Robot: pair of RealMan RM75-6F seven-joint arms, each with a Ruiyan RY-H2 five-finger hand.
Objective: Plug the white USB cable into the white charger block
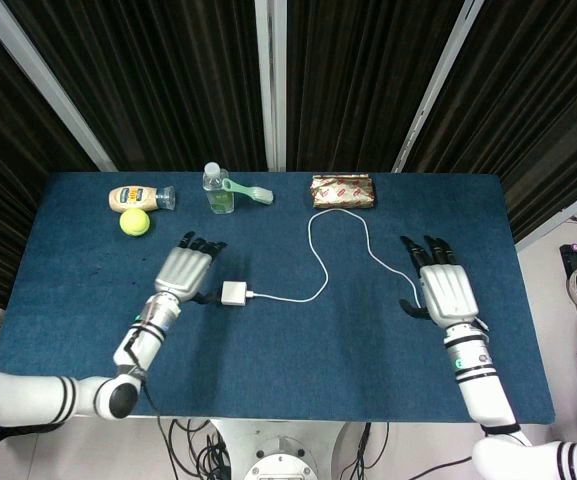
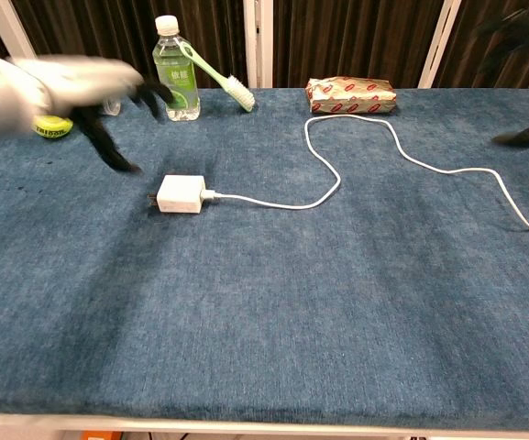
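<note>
The white charger block [image 1: 233,293] lies flat on the blue table [image 1: 88,300] just right of the left hand [image 1: 180,274] — the white USB cable [image 1: 313,256] is plugged in. Both hands are spread, holding nothing — the right hand [image 1: 446,293] is far off.

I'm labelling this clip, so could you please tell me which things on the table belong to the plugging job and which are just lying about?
Belongs to the job:
white charger block
white USB cable, already plugged into the block
left robot hand and right robot hand, both holding nothing

Just lying about:
tennis ball
mayonnaise bottle
water bottle
green toothbrush
wrapped packet
</note>
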